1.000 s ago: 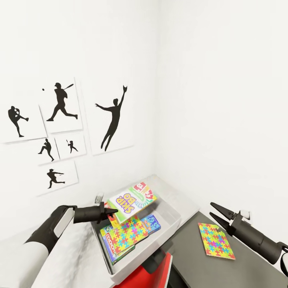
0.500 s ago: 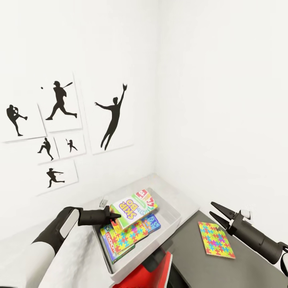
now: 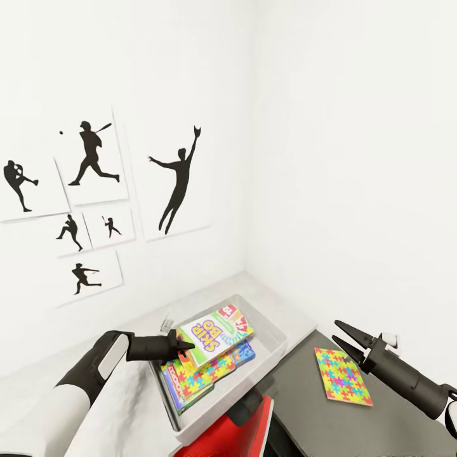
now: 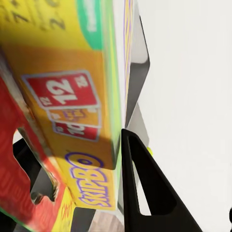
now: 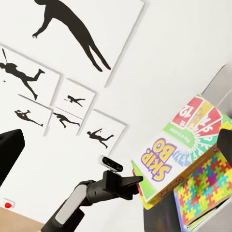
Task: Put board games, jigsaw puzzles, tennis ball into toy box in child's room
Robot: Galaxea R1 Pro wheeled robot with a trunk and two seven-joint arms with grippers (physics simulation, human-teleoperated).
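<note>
My left gripper (image 3: pixel 183 348) is shut on one end of the Skip-Bo board game (image 3: pixel 216 331). It holds the game tilted, low over the toy box (image 3: pixel 274 335) on the pale table (image 3: pixel 127 406). Under it in the toy box lie a jigsaw puzzle (image 3: pixel 202 376), the Monopoly game (image 3: pixel 172 390) and the small blue game (image 3: pixel 245 353). In the left wrist view the Skip-Bo box (image 4: pixel 72 96) sits against a black finger (image 4: pixel 145 193). A second jigsaw puzzle (image 3: pixel 343 376) lies on the dark grey surface (image 3: pixel 304 412) to the right. My right gripper (image 3: pixel 336 331) hangs open just above and beside it.
White walls meet in a corner behind the toy box, with black baseball silhouette prints (image 3: pixel 95 158) on the left wall. A red object (image 3: pixel 231 438) stands at the near edge below the toy box. The right wrist view shows the Skip-Bo box (image 5: pixel 181 145) and my left arm (image 5: pixel 96 193).
The Skip-Bo box has come down lower over the toys in the toy box, with my left gripper still on it. The head view has shifted slightly. The right arm has barely moved.
</note>
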